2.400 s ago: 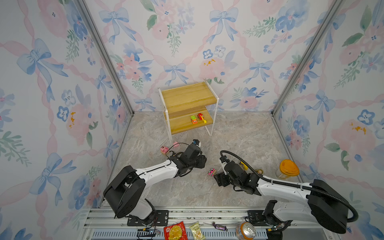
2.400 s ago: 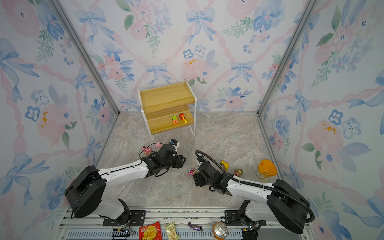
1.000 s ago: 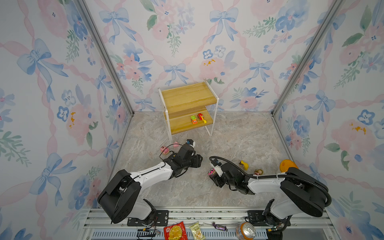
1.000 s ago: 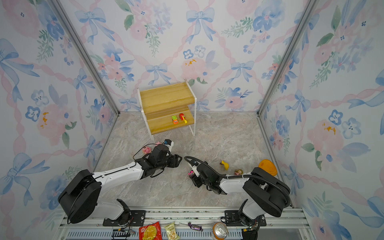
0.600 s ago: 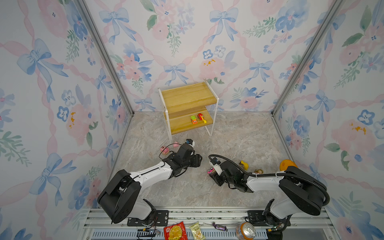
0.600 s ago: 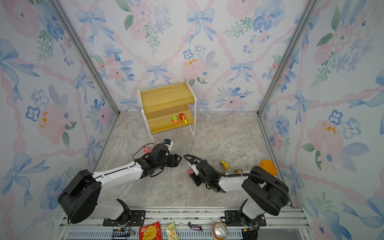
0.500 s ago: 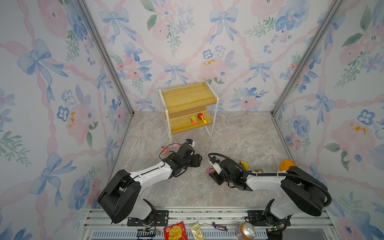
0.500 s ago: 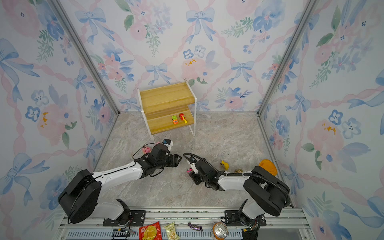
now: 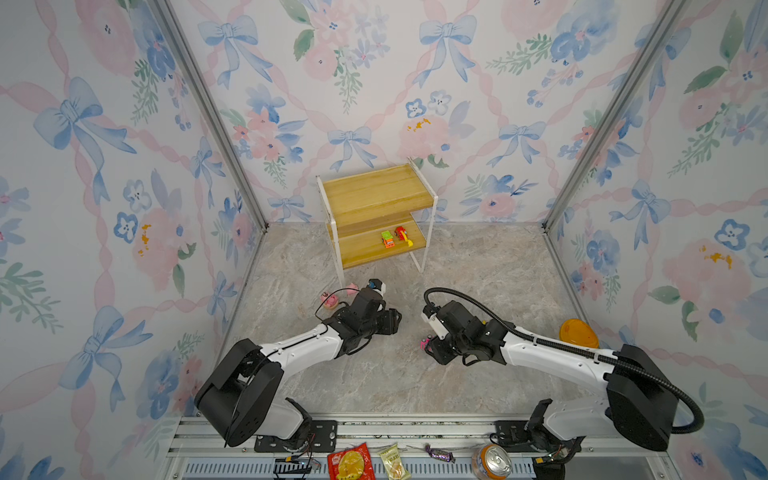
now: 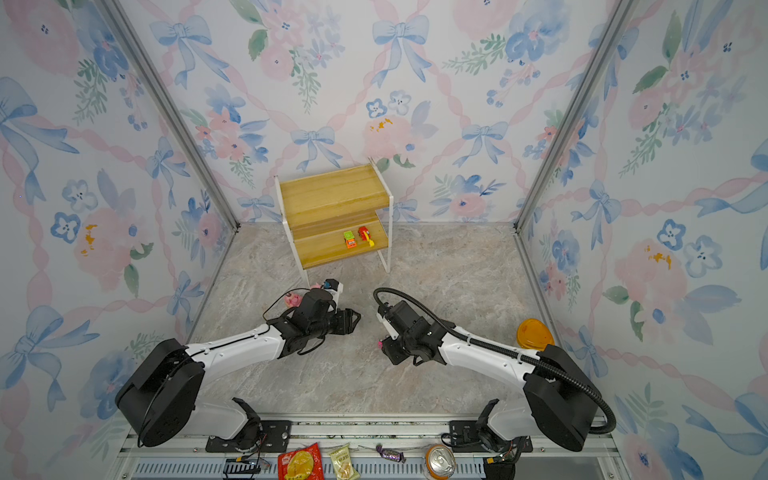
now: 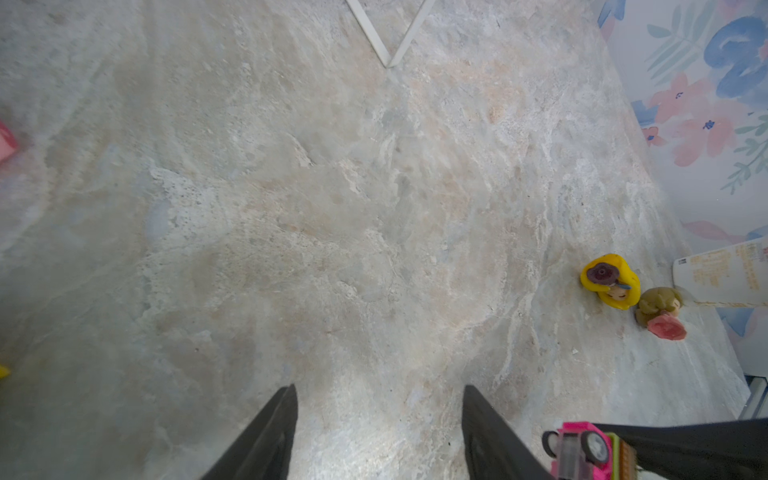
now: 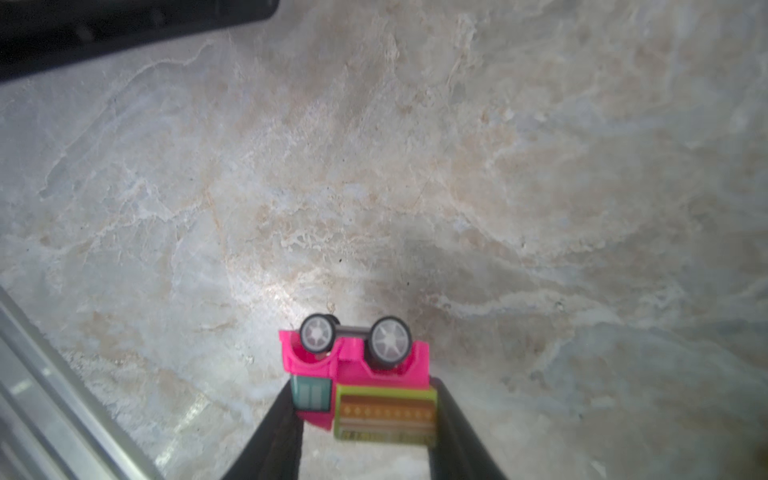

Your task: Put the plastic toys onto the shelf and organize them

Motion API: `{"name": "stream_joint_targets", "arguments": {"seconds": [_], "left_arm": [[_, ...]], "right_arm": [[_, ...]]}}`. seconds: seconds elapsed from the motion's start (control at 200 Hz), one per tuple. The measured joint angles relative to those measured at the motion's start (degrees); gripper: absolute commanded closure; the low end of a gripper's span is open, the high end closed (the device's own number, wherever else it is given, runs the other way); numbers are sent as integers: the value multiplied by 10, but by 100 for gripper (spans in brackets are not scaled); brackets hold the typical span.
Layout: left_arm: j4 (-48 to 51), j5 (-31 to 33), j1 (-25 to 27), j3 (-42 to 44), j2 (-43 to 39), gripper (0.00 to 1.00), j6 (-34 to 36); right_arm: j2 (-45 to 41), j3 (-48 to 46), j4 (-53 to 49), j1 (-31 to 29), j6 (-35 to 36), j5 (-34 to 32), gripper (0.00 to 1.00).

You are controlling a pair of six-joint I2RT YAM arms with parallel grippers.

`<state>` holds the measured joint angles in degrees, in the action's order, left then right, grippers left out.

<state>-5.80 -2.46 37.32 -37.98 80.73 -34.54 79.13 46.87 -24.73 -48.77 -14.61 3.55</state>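
Note:
The shelf [image 9: 374, 195] [image 10: 332, 195] stands at the back with a green-orange car [image 9: 387, 240] and a red car [image 9: 402, 234] on its lower board. My right gripper [image 12: 361, 399] [image 9: 430, 349] is shut on a pink car [image 12: 357, 374] [image 9: 424, 344], which lies on its side low over the floor. My left gripper [image 11: 378, 390] [image 9: 395, 322] is open and holds nothing, just left of it. A pink pig [image 9: 328, 300] and another pink toy [image 9: 353, 289] lie behind the left arm. In the left wrist view, a yellow-haired figure [image 11: 609, 282] and a pink-dress doll [image 11: 663, 311] lie together.
An orange-lidded container [image 9: 578, 332] stands by the right wall. Foil snack packets [image 9: 348, 461], a wrapped candy [image 9: 439, 453] and a drink can [image 9: 492, 461] lie on the front rail. Patterned walls enclose three sides of the marble floor.
My right gripper's jaws have closed on the pink car, and the right arm has shifted slightly. The left arm has hardly moved.

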Motion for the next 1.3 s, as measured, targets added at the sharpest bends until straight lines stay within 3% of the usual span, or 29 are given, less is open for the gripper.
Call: {"name": "stream_joint_targets", "arguments": {"seconds": [0.44, 0.905, 1.3], "left_arm": [[-20, 0, 0, 41, -52, 36, -2], [-35, 3, 0, 61, -81, 35, -2], [-36, 11, 0, 72, -111, 28, -2]], "right_arm": [[151, 141, -236, 25, 33, 63, 58], [286, 275, -348, 42, 79, 83, 55], [308, 330, -374, 51, 90, 82, 36]]}}
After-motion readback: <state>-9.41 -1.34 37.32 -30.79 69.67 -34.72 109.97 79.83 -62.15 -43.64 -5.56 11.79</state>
